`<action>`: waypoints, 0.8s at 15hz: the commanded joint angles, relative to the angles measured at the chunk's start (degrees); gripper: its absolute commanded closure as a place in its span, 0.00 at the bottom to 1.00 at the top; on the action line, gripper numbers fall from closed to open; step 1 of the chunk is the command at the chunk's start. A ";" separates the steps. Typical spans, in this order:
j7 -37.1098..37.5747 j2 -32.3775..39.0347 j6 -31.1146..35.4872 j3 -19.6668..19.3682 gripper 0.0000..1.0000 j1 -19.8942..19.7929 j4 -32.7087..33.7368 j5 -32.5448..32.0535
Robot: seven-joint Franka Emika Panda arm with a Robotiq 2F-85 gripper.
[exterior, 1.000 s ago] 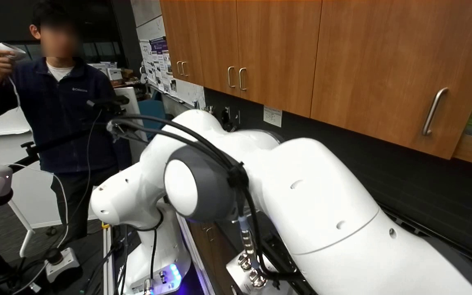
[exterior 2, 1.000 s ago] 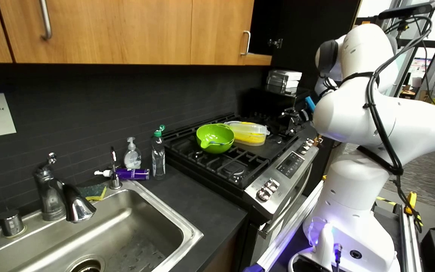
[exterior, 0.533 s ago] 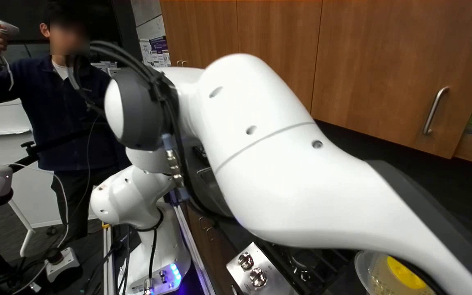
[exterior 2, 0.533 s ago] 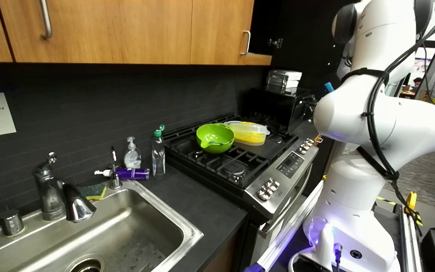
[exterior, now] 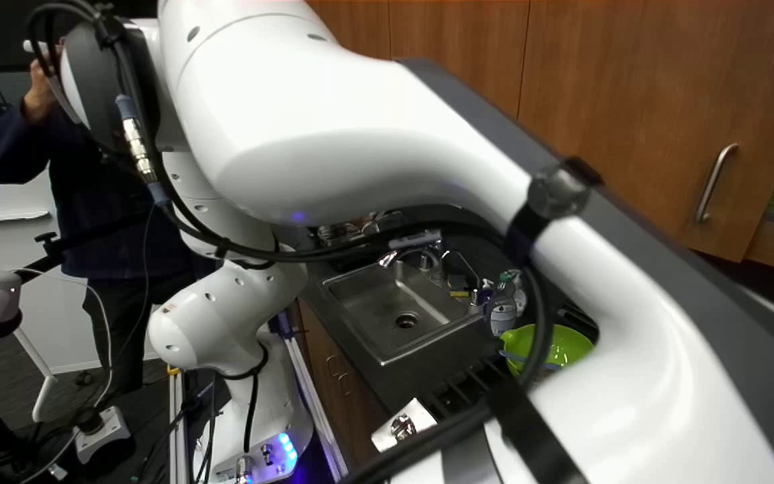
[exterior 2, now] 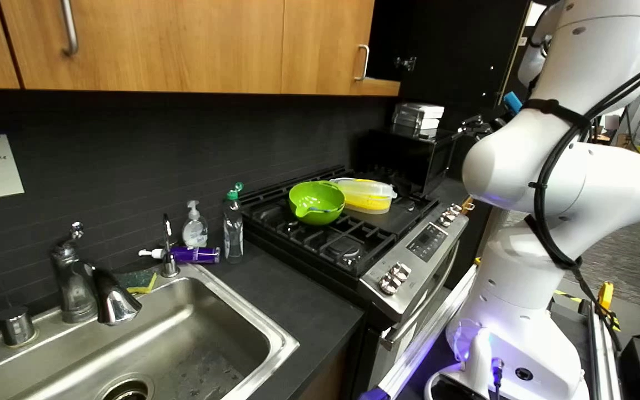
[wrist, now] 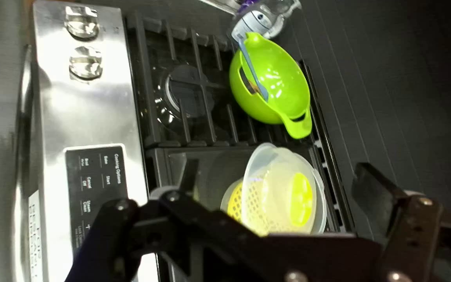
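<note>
- One change over the last second: arm (exterior: 360, 134) has swung up and across, uncovering sink (exterior: 387, 299) and green bowl (exterior: 565, 343) in an exterior view. Its end effector (wrist: 280, 178) has risen too.
- Containers on the stove (exterior 2: 348, 244) haven't shifted. My read: arm repositioning only, nothing picked up.
- End effector: fingers (wrist: 378, 192) wide apart, gripping nothing. In wrist view the gap lines up with translucent tub (wrist: 280, 196); an exterior view puts them well apart.
- Translucent tub: on the stove beside the bowl, over a yellow perforated basket (wrist: 235, 205). Yellow oval patch (wrist: 302, 199) shows in it; can't tell if that's contents or the part beneath.
- Green bowl: on the burner grate (wrist: 202, 83), blue-gray utensil (wrist: 250, 67) along its rim; can't tell if the tip rests inside.
- Tabletop (exterior 2: 298, 305) by the sink: clear bottle (exterior 2: 233, 233) and pump bottle (exterior 2: 195, 229) upright, purple bottle (exterior 2: 195, 255) on its side. Fill levels unclear.
</note>
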 commanded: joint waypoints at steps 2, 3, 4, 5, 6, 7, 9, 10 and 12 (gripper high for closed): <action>1.08 -10.19 -0.69 2.05 0.00 6.61 -3.58 -9.93; 2.00 -11.15 -1.36 2.82 0.00 8.59 -3.22 -11.56; 3.22 -11.60 -2.20 3.75 0.00 10.84 -2.52 -12.80; 4.42 -11.51 -2.99 4.46 0.00 12.97 -1.70 -14.10; 5.69 -10.70 -3.12 4.93 0.00 14.97 -0.71 -15.73; 3.44 -10.23 -2.40 2.11 0.00 14.18 -1.40 -12.72; 5.22 -10.33 -2.41 2.98 0.00 17.33 -1.01 -14.28; 5.45 -10.28 -2.40 3.15 0.00 17.87 -1.01 -14.53; 5.66 -11.99 0.83 3.73 0.00 18.22 -2.70 -16.02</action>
